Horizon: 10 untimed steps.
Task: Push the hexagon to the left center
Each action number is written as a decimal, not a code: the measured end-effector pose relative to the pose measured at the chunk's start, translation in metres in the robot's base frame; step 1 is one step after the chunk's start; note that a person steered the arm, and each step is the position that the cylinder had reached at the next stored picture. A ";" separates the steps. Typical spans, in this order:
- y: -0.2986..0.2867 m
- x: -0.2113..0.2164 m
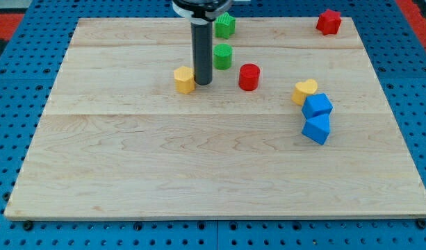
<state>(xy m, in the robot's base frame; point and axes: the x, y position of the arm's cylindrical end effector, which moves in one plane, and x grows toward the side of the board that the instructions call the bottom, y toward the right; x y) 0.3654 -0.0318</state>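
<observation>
A yellow hexagon block [185, 79] lies on the wooden board [199, 167], left of centre in the upper part of the view. My rod comes down from the view's top, and my tip [202, 83] rests on the board just to the right of the yellow hexagon, touching or almost touching it. A green cylinder [222, 56] stands just up and right of the tip.
A green star-like block [225, 26] sits near the top edge. A red cylinder [249, 76] lies right of the tip. A yellow heart [304, 91] and two blue blocks [316, 105] [316, 128] cluster at the right. A red block [329, 22] sits at the top right.
</observation>
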 end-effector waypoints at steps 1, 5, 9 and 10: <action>-0.033 0.000; -0.071 -0.016; -0.074 0.031; -0.075 0.037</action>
<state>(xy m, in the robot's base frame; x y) 0.4024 -0.1070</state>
